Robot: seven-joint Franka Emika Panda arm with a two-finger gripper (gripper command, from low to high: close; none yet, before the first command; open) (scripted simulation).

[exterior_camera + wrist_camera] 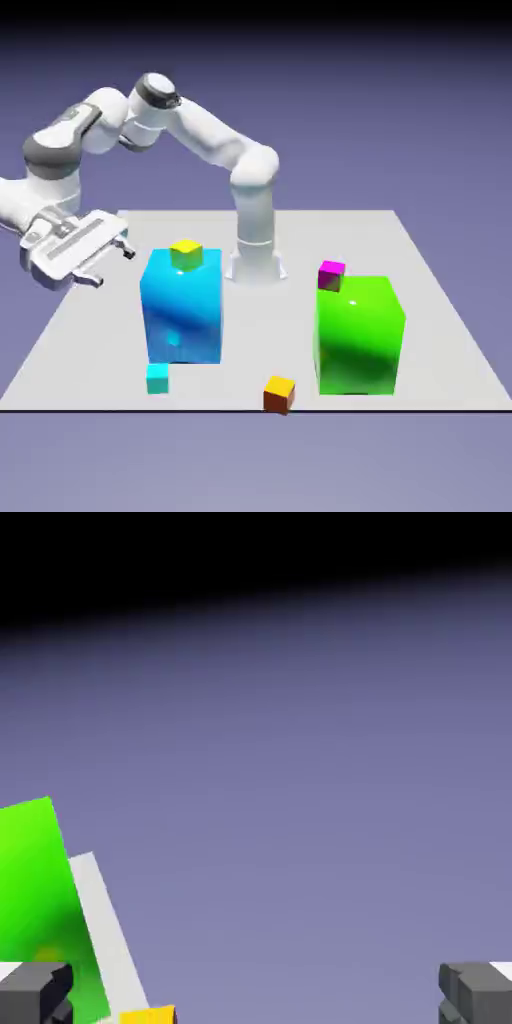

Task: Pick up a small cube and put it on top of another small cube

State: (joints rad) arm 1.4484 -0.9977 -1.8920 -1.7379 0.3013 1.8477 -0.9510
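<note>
My pincer (116,268) is hanging wide open at far left, holding nothing. Near left, the cyan cube (157,379) is sitting just before the blue block (184,318); the pink cube (331,276) is waiting at right, on the green block (358,340). No small cube's stacked on another: grasping, carrying, placing are all remaining.

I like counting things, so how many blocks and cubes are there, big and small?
Big blocks: 2 (blue, green)
Small cubes: 4 (cyan, magenta, yellow, orange)
Total: 6
</note>
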